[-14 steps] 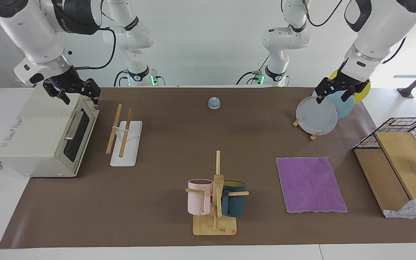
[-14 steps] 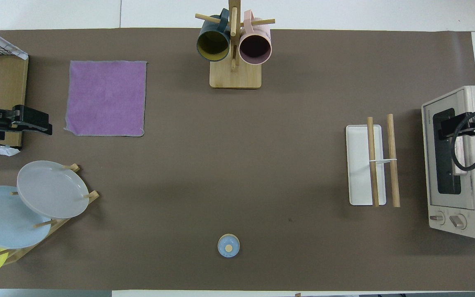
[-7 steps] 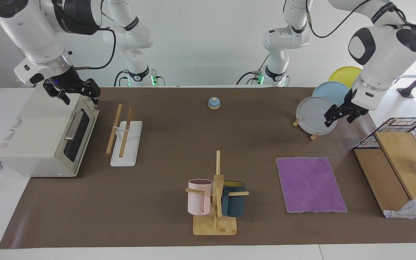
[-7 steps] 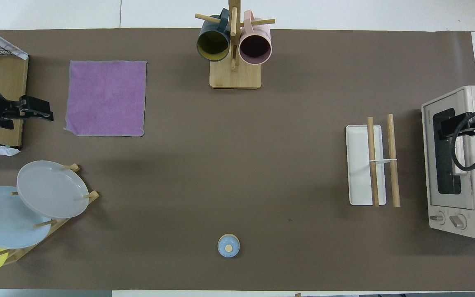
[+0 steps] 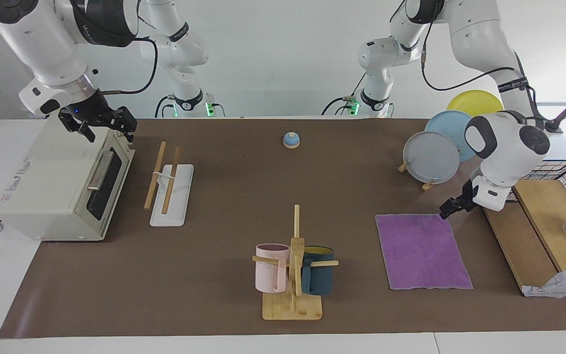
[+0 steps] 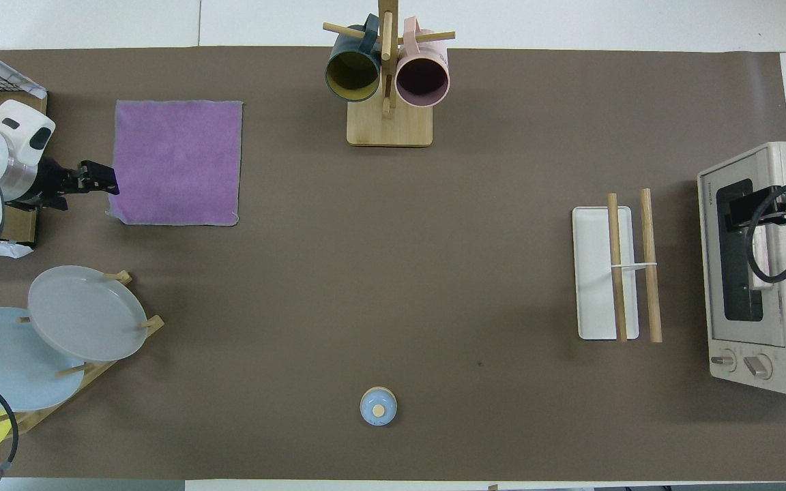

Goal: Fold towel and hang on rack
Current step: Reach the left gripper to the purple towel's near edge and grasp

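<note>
A plain purple towel (image 5: pixel 422 250) lies on the brown tabletop (image 5: pixel 234 196). The rack (image 5: pixel 171 189) has a white base and pale wooden rods. Pink and dark teal mugs (image 5: pixel 295 268) hang on a bamboo stand, and the plates (image 5: pixel 442 147) are grey, light blue and yellow. The toaster oven (image 5: pixel 62 184) is cream with a dark window.

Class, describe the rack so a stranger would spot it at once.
Find the white toaster oven at the right arm's end of the table. The rack lies beside it: a flat white base carrying two parallel wooden rods. Unlike the mug stand and plate stand, it holds nothing.
</note>
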Available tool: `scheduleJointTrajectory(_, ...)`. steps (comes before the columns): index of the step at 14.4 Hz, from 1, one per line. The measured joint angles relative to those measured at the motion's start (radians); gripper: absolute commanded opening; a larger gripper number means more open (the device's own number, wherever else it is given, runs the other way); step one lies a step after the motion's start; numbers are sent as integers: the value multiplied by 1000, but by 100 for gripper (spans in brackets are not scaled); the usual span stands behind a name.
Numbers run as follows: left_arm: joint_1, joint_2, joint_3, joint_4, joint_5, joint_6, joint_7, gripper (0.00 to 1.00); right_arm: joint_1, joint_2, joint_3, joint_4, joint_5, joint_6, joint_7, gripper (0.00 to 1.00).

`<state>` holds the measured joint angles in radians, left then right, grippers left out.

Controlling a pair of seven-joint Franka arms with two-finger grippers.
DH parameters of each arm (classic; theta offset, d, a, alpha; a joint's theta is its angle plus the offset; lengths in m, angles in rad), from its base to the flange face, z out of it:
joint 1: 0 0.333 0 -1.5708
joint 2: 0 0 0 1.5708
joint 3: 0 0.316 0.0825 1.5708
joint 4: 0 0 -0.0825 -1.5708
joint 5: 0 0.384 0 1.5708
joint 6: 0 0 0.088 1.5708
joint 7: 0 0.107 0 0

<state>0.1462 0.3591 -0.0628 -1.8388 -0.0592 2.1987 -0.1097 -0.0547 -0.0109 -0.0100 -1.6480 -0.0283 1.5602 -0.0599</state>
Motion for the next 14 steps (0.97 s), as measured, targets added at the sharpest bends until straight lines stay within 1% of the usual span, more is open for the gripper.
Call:
scheduleJointTrajectory(1, 4, 16, 0, 0, -25, 17, 0, 98, 0, 0, 0, 0, 0, 0, 0, 100)
scheduleJointTrajectory(3, 9, 29, 0, 0, -46, 26, 0, 86, 0, 0, 0, 0, 0, 0, 0, 100)
scheduleJointTrajectory(4, 9, 30, 0, 0, -48, 26, 0, 79, 0, 0, 0, 0, 0, 0, 0, 100)
scheduleJointTrajectory(6, 9, 30, 0, -1, -49, 26, 0, 59, 0, 0, 0, 0, 0, 0, 0, 100)
scheduleJointTrajectory(7, 10, 30, 0, -3, -49, 26, 3, 52, 0, 0, 0, 0, 0, 0, 0, 100)
scheduleJointTrajectory(8, 13, 30, 0, -5, -49, 26, 9, 51, 0, 0, 0, 0, 0, 0, 0, 100)
scheduleJointTrajectory(11, 23, 30, 0, -25, -49, 39, 28, 50, 0, 0, 0, 0, 0, 0, 0, 100)
scheduleJointTrajectory(13, 25, 30, 0, -38, -49, 51, 31, 44, 0, 0, 0, 0, 0, 0, 0, 100)
scheduleJointTrajectory(14, 25, 30, 0, -39, -50, 52, 31, 35, 0, 0, 0, 0, 0, 0, 0, 100)
